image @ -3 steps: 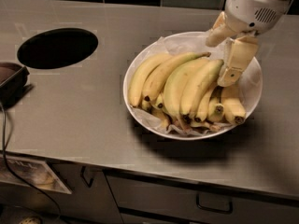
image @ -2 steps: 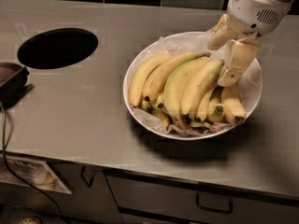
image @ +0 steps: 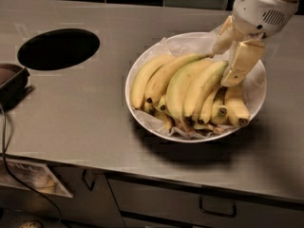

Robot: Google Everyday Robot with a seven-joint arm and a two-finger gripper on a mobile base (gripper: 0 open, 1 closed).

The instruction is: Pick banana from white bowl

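Observation:
A wide white bowl lined with crinkled white paper stands on the steel counter and holds several bananas. The banana, long, thick and greenish toward its stem, lies in the middle of the pile with its dark tip toward the front. My gripper reaches down from the upper right over the stem ends of the bananas. Its cream fingers are spread apart; one rests beside the greenish stem end and the other stands near the bowl's back rim. It holds nothing.
A black oval hole is cut in the counter at the left. A dark object sits at the left edge with a cable hanging down. Drawers with handles run below the counter's front edge.

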